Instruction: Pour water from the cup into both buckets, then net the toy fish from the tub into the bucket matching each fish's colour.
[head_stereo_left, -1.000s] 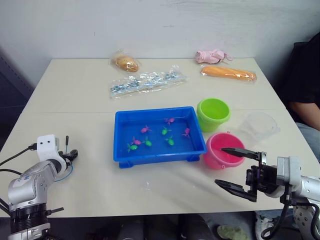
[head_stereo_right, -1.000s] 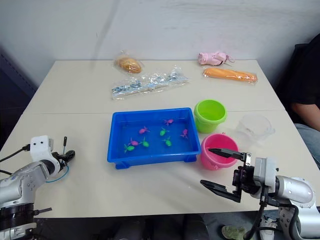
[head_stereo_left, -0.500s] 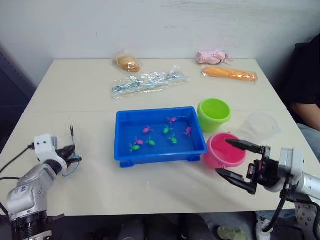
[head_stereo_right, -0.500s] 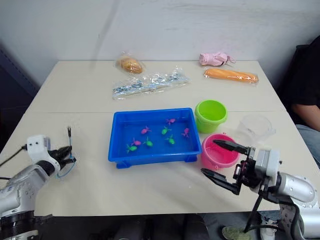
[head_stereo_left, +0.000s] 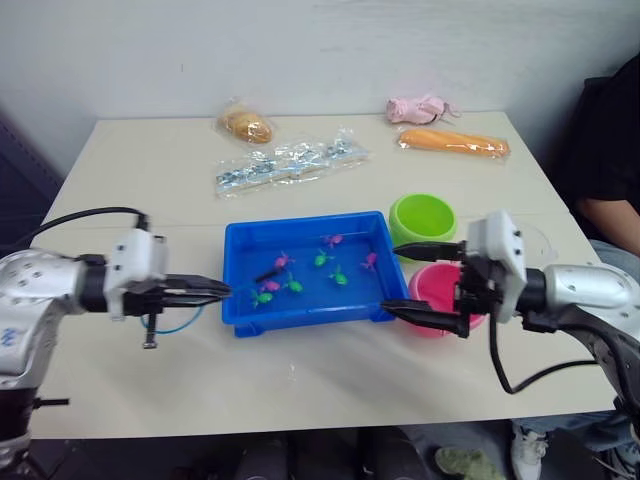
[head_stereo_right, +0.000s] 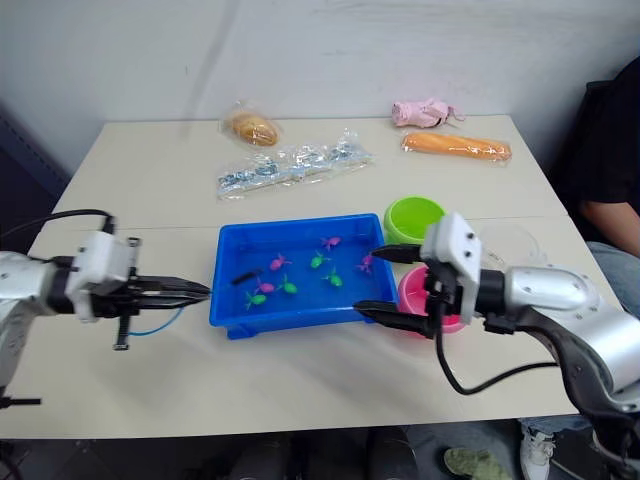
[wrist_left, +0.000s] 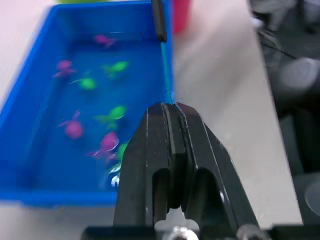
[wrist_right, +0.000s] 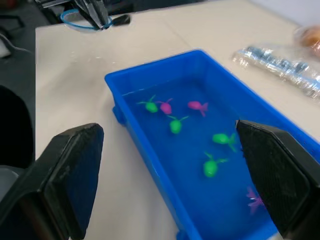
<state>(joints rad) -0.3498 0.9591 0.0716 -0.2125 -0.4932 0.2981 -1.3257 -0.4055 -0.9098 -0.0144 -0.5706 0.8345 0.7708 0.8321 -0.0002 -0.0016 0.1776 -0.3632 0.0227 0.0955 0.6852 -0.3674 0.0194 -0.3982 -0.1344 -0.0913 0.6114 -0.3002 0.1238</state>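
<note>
The left pincer (head_stereo_left: 222, 291), clenched on a thin blue rod (wrist_left: 164, 65), pointed at the left rim of the shallow bright blue plastic tub (head_stereo_left: 300, 316) at mid-worktop (head_stereo_left: 150, 190). Tiny green and pink toy fish (head_stereo_left: 322, 260) lay inside. The right pincer (head_stereo_left: 400, 283), released wide, hovered at the tub's right end, before the lime green bucket (head_stereo_left: 422, 215) and pink bucket (head_stereo_left: 432, 283). The clear plastic cup (head_stereo_right: 512, 240) stood beyond.

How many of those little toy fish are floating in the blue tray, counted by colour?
Green fish: 4
Pink fish: 4
Total in the tub: 8
</note>
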